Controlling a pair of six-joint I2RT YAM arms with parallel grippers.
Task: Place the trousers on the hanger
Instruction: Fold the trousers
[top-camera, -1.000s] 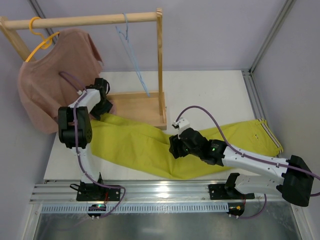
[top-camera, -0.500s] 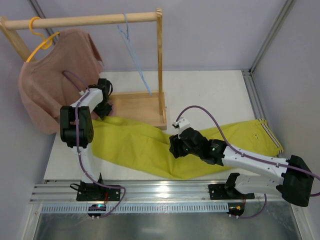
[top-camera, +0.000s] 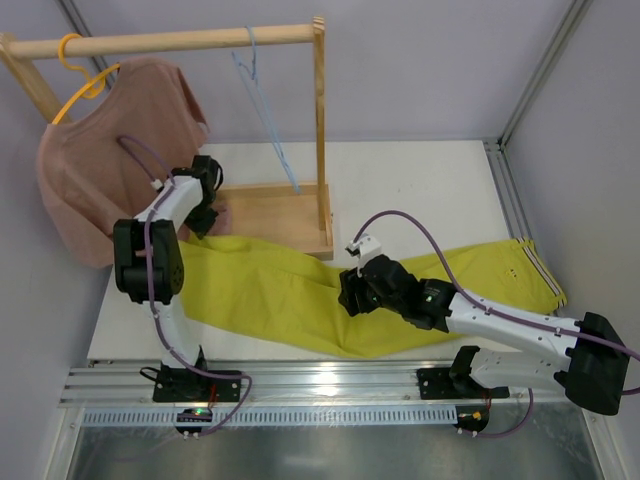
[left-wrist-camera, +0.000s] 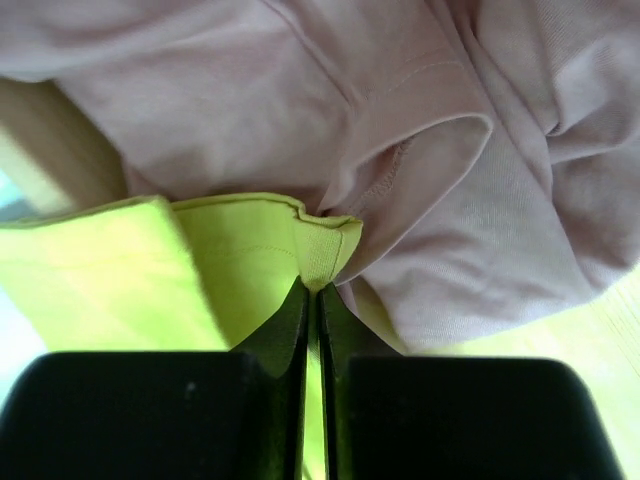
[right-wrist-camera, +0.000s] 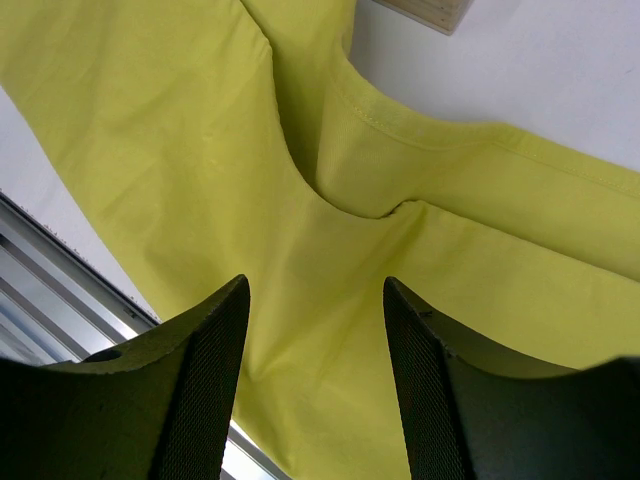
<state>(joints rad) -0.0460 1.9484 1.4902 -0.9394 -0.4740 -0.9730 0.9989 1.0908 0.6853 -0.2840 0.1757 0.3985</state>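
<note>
The bright yellow-green trousers (top-camera: 280, 290) lie flat across the table, waistband at the right and leg ends at the left by the rack base. In the left wrist view my left gripper (left-wrist-camera: 314, 290) is shut on the folded hem of a trousers leg (left-wrist-camera: 250, 250), pinched thin between the black jaws. From above, the left gripper (top-camera: 203, 222) sits at the leg end beside the pink shirt. My right gripper (top-camera: 345, 292) hovers open over the crotch area (right-wrist-camera: 330, 250), jaws wide with nothing between them. The light-blue hanger (top-camera: 265, 110) hangs from the wooden rail.
A dusty-pink T-shirt (top-camera: 110, 170) on a yellow hanger (top-camera: 80, 75) hangs at the rail's left end, and its cloth (left-wrist-camera: 450, 150) presses against the held hem. The wooden rack's rail (top-camera: 170, 42), upright and base tray (top-camera: 270, 205) stand behind the trousers.
The left gripper has closed on the trousers hem, after shifting slightly toward the pink shirt. The right arm has not moved.
</note>
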